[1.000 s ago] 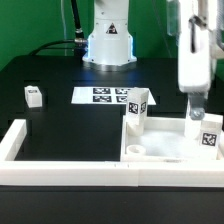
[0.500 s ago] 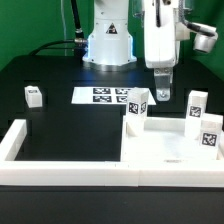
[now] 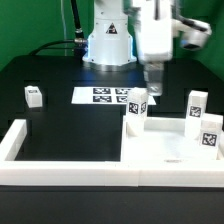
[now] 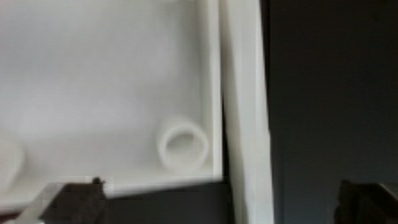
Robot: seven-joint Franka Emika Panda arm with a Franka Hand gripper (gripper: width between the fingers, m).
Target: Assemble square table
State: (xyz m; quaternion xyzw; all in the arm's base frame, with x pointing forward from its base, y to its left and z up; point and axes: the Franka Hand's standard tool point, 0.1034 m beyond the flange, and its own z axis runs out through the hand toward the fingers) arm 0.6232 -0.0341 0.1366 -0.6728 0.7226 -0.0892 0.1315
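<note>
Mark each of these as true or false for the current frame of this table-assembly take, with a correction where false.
1. The tool holds a leg block. False: nothing shows between its fingers in either view.
2. Three leg blocks stand at the square tabletop. True: one at its corner on the exterior view's left, two along its right side.
3. A fourth leg block stands alone on the black table, at the exterior view's left. True.
4. The marker board lies on top of the tabletop. False: it lies flat on the black table, behind the tabletop.
5. The wrist view shows a round hole in the white slab. True.
</note>
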